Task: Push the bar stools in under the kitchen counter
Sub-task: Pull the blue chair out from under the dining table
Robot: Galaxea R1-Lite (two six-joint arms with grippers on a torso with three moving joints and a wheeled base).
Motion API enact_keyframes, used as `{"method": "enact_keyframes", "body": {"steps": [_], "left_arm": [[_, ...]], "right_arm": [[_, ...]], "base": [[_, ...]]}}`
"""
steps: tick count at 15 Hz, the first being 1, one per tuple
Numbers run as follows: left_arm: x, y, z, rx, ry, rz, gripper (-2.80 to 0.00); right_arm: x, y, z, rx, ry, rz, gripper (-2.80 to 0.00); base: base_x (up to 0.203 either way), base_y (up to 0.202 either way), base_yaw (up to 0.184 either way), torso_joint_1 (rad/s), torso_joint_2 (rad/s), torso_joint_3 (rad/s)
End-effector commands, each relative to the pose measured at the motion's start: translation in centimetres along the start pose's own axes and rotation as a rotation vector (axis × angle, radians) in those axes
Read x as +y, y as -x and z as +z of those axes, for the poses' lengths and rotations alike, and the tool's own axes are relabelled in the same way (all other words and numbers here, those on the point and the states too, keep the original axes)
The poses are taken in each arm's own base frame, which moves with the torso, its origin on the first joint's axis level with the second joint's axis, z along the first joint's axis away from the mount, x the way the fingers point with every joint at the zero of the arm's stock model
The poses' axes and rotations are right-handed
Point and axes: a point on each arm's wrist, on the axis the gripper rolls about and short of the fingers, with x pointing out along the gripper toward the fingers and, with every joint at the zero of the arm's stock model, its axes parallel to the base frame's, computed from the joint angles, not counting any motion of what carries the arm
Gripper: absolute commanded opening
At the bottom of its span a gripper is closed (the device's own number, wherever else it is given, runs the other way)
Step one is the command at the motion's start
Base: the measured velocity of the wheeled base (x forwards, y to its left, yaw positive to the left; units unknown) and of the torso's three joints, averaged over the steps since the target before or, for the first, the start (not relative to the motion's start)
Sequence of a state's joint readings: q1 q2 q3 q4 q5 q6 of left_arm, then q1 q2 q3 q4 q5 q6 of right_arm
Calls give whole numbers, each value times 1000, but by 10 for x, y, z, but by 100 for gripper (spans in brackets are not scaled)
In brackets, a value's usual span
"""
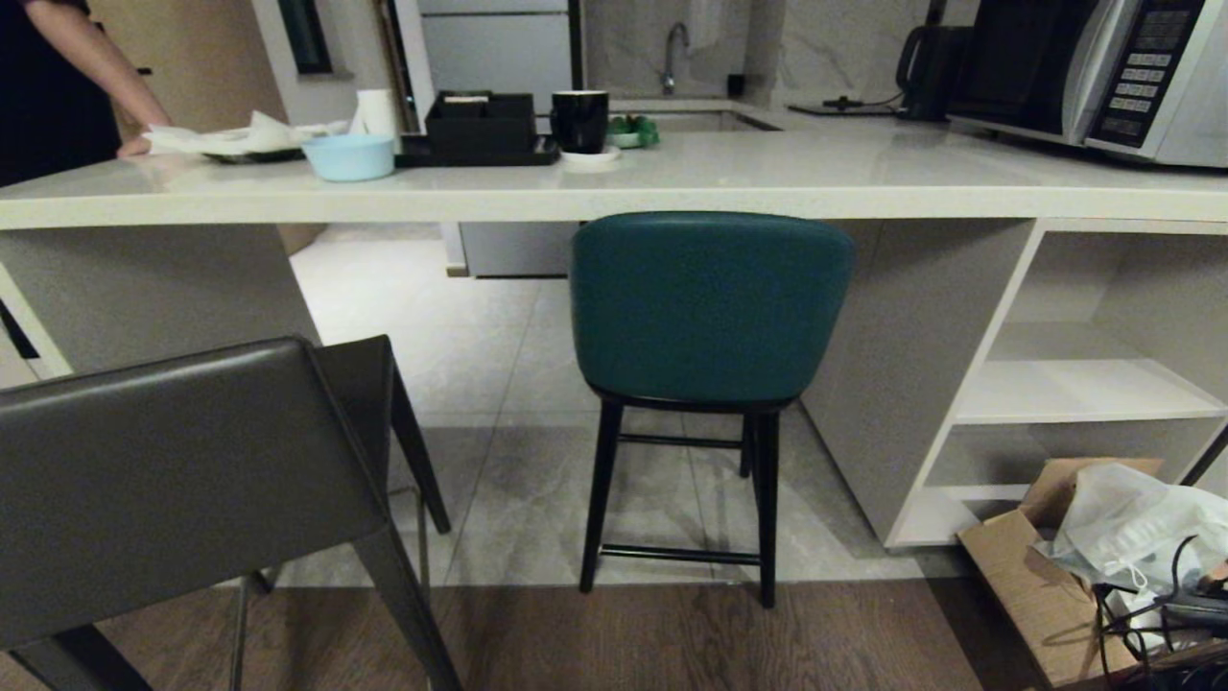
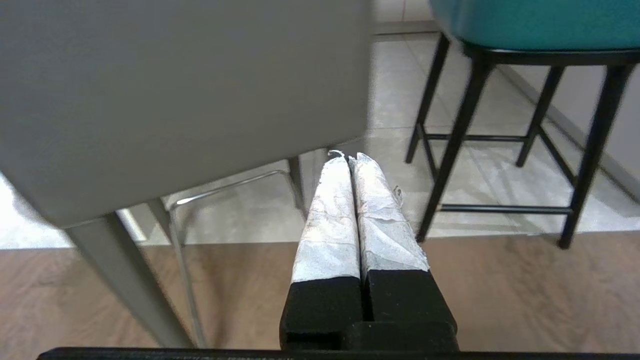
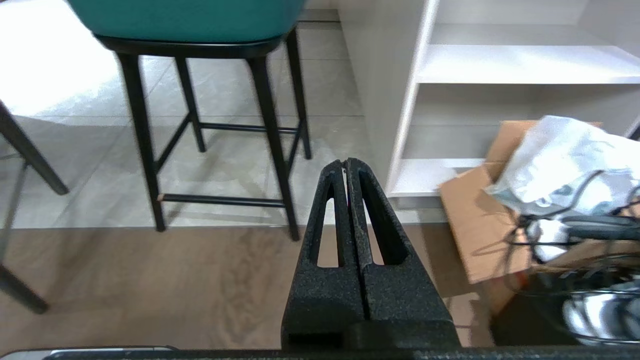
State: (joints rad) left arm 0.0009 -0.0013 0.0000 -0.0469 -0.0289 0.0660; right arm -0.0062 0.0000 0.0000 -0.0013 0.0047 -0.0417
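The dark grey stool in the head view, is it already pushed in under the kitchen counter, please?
No, the dark grey stool stands well back from the kitchen counter, out on the floor near the camera.

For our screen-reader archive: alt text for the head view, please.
A teal stool stands at the off-white kitchen counter, its seat mostly under it; a grey stool stands nearer, left. A person's hand rests on the counter.

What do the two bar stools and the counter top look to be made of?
Grey stool: smooth matte upholstery, probably leather or faux leather, with a thin shiny metal footrest.
Teal stool: similar smooth upholstery with a soft sheen, on thin matte black legs, metal or painted wood.
Counter: glossy off-white slab that reflects objects, likely stone or a composite.
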Motion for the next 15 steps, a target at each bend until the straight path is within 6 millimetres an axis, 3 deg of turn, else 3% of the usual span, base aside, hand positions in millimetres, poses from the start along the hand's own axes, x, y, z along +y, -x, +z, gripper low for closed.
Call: {"method": "enact_keyframes", "body": {"steps": [1, 10, 15], "left_arm": [[0, -1, -6, 19, 1, -1, -280], [0, -1, -6, 21, -1, -4, -280], [0, -1, -6, 22, -1, -6, -280]], "right_arm": [[0, 0, 0, 0, 0, 0, -280], [0, 0, 0, 0, 6, 1, -280], [0, 0, 0, 0, 6, 1, -280]], "base": [[0, -196, 1, 2, 2, -2], [0, -192, 3, 1, 5, 2], [0, -24, 1, 1, 0, 0]]}}
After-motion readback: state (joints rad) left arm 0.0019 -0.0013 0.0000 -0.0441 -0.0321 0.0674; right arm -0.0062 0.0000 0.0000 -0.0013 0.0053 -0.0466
